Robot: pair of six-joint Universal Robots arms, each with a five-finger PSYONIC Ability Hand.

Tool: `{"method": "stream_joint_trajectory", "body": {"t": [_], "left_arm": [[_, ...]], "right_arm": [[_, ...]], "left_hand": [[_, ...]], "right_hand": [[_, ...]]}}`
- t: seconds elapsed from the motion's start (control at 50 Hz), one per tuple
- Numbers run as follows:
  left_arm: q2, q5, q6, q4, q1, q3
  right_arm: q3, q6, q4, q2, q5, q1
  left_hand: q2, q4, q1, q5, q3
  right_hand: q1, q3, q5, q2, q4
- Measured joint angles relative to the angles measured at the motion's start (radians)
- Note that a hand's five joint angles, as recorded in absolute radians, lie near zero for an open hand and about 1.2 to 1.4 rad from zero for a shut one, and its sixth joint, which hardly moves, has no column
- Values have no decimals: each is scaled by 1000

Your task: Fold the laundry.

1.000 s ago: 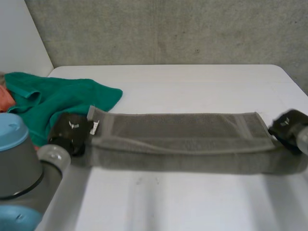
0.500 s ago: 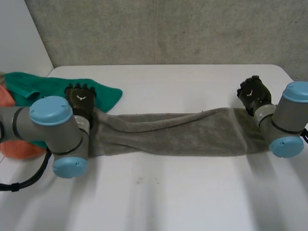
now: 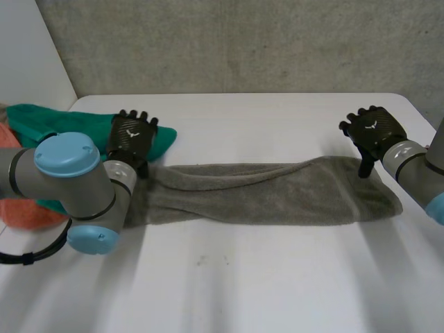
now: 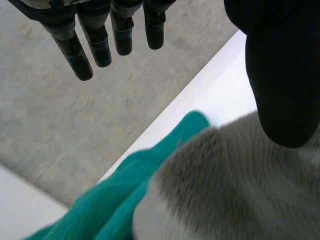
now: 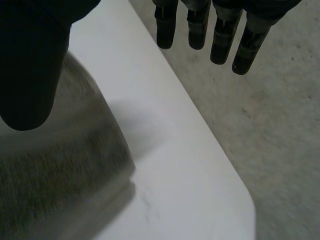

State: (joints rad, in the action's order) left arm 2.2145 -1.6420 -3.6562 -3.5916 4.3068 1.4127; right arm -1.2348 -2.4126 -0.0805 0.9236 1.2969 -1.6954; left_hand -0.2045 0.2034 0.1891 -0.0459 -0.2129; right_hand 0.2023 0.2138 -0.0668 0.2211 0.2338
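Note:
A grey towel (image 3: pixel 263 193) lies folded into a long strip across the middle of the white table (image 3: pixel 263 277). My left hand (image 3: pixel 132 139) hovers open above the strip's left end, fingers spread and holding nothing. In the left wrist view the straight fingers (image 4: pixel 100 35) and thumb stand apart over the grey towel (image 4: pixel 235 190). My right hand (image 3: pixel 373 132) is open just past the strip's right end. The right wrist view shows its fingers (image 5: pixel 220 35) spread above the table edge, with the grey towel (image 5: pixel 55 170) under the thumb.
A green cloth (image 3: pixel 62 142) lies heaped at the table's left side, partly under my left arm, with an orange cloth (image 3: pixel 21 208) beside it. A concrete wall (image 3: pixel 243 41) rises behind the table. The green cloth (image 4: pixel 100 200) touches the grey towel's left end.
A second ago both hands gripped the strip's ends near the front. They carried the ends backward, let go and spread their fingers. The towel now lies slack and rumpled on the table.

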Motion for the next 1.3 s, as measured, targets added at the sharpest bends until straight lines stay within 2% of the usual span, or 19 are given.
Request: {"method": "stream_joint_trajectory", "body": {"t": [0.06,0.1,0.3,0.44,0.54,0.7,0.84,1.06,1.12,1.14,1.18,1.22,1.3], "left_arm": [[12,27,0,1,1,-16],[51,66,-1,3,2,-63],[168,75,-28,31,3,-198],[251,51,-126,61,12,-302],[320,-20,-204,61,27,-418],[365,-102,-231,47,48,-525],[295,-106,-189,27,31,-449],[77,-97,-147,10,-33,-167],[58,-97,-146,10,-34,-140],[21,-96,-146,11,-35,-89],[21,-96,-146,11,-35,-89],[-25,-95,-146,12,-34,-20],[-52,-93,-145,12,-31,26]], "right_arm": [[13,-29,6,-5,-26,1],[69,-104,12,-56,-76,-4],[276,-198,12,-259,-113,-69],[456,-197,32,-389,-53,-123],[598,-190,33,-474,20,-145],[689,-171,-6,-536,92,-157],[596,-167,-53,-470,108,-156],[177,-169,-35,-73,60,-126],[140,-169,-26,-40,56,-114],[55,-167,4,31,46,-80],[55,-167,4,31,46,-80],[-48,-163,53,98,38,-32],[-122,-155,87,122,33,-2]], "left_hand": [[0,0,0,0,0],[0,0,0,0,0],[0,0,0,0,0],[0,0,0,0,0],[0,0,3,0,0],[0,0,3,0,0],[0,0,0,0,0],[0,0,0,0,0],[0,0,0,0,0],[0,0,0,0,0],[0,0,0,0,0],[0,0,0,0,0],[0,0,0,0,0]], "right_hand": [[0,0,0,0,0],[0,0,0,0,0],[0,0,0,0,0],[0,0,0,0,0],[0,0,0,0,0],[0,0,0,0,0],[0,0,0,0,0],[0,0,0,0,0],[0,0,0,0,0],[0,0,0,0,0],[0,0,0,0,0],[0,0,0,0,0],[0,0,0,0,0]]}}
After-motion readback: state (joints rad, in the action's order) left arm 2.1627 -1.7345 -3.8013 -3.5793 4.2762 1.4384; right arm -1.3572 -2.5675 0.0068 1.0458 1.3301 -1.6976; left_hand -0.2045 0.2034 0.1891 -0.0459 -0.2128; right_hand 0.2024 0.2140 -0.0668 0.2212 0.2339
